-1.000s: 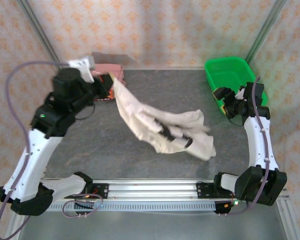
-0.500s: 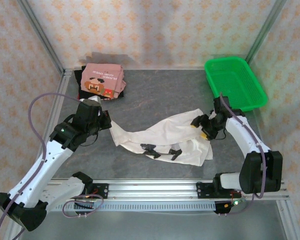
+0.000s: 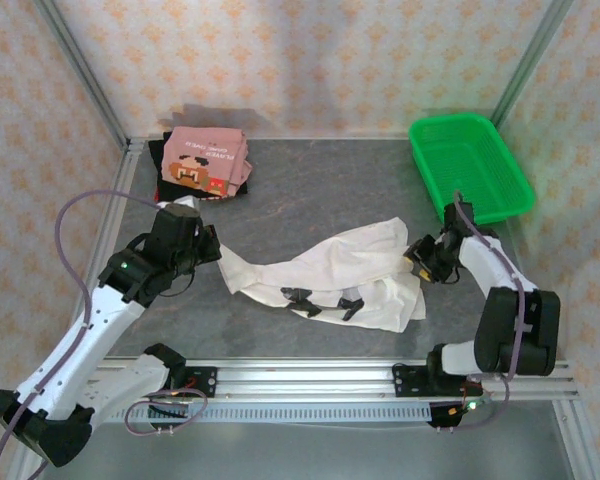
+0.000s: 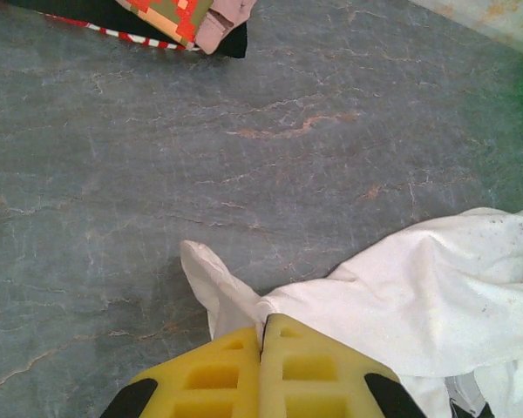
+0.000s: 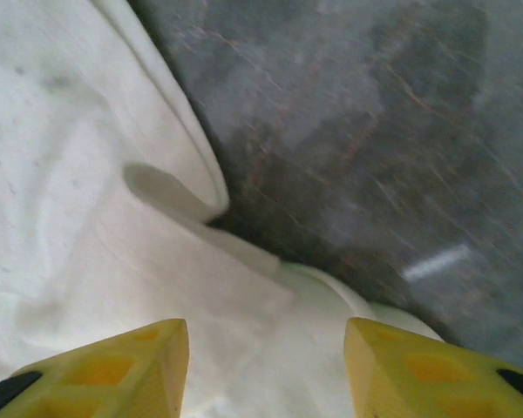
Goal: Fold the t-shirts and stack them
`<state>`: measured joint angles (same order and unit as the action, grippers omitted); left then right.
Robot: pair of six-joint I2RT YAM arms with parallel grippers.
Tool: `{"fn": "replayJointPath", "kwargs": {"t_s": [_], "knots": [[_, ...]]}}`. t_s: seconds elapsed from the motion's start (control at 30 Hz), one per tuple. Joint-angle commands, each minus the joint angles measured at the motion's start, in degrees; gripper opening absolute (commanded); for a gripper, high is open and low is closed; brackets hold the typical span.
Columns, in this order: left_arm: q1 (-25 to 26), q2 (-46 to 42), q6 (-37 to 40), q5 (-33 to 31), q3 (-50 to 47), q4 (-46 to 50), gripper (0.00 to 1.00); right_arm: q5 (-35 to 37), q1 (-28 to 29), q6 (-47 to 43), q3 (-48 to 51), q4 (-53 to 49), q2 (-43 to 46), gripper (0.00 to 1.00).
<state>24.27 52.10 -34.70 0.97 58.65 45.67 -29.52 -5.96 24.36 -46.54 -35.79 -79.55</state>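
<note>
Your grey counter (image 3: 310,180) now carries the off-white t-shirt (image 3: 330,265) lying crumpled across its middle, black print toward the near side. A second ago the shirt hung in the air from the far-left corner. The green basket (image 3: 470,165) sits where it was at the far right. In the far-left corner you can see the folded pink t-shirt (image 3: 205,165) plainly, resting on a black t-shirt (image 4: 231,43). A second ago the raised arm hid it.

Your left gripper (image 4: 261,326) is clamped tight on the shirt's left end, lower over the counter and nearer to you than before. Your right gripper (image 5: 266,335) has left the basket and come down to the shirt's right edge. Its fingers stand part-way apart over a fold of the cloth and are not pinching it.
</note>
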Motion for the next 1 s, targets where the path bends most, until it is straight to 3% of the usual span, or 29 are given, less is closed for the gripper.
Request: {"fn": "replayJointPath", "kwargs": {"t_s": [0.0,0.43,0.57,0.7,0.97], "knots": [[-0.28,-0.77,-0.81,-1.92,-0.26,0.69,0.0,-3.36,-0.32,0.91,1.22,8.12,-2.8,0.46],[-0.28,-2.25,-1.7,-3.16,-1.35,1.7,0.0,-4.03,-0.92,0.68,4.02,9.97,-4.35,0.35],[-0.32,-2.33,-1.57,-3.48,-1.36,1.96,0.0,-4.48,-1.02,1.31,3.73,9.96,-3.7,0.18],[-0.28,-2.48,-1.2,-4.0,-0.74,2.9,0.0,-3.22,-1.1,1.33,0.16,5.34,0.67,0.01],[-1.71,-3.03,0.72,-7.05,3.99,3.74,0.0,1.14,-1.76,-0.91,-13.9,-10.66,8.37,0.0]]}}
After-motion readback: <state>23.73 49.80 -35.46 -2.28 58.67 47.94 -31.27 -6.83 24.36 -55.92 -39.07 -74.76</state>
